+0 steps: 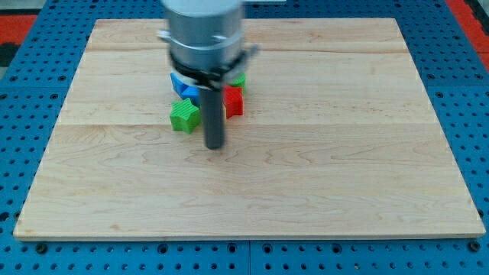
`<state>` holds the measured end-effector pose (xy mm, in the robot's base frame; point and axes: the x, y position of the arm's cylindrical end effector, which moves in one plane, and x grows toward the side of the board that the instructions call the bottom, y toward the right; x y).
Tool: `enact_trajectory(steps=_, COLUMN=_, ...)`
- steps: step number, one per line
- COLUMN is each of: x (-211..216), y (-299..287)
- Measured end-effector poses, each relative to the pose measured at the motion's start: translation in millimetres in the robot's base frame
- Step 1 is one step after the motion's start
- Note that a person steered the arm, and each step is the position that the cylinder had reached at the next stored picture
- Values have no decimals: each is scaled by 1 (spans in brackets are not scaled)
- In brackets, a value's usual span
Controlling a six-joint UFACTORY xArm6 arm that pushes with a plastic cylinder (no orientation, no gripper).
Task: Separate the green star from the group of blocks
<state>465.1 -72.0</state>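
Note:
A green star [183, 116] lies at the lower left of a small group of blocks near the middle of the wooden board [321, 153]. A blue block [183, 86] sits just above it, partly hidden by the arm. A red block [233, 101] lies to the right, and a bit of another green block [239, 79] shows above the red one. My tip [215, 145] rests on the board just right of and below the green star, a small gap apart from it. The rod hides the middle of the group.
The arm's grey round body [203, 34] hangs over the top of the group and hides what lies behind it. The board sits on a blue pegboard table [23, 114].

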Motion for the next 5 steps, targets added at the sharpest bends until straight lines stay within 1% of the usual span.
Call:
enact_trajectory(steps=1, x=-37, y=-16)
enact_trajectory(steps=2, x=-47, y=-12)
enact_trajectory(steps=3, x=-65, y=-75)
enact_trajectory(steps=5, x=-55, y=-117)
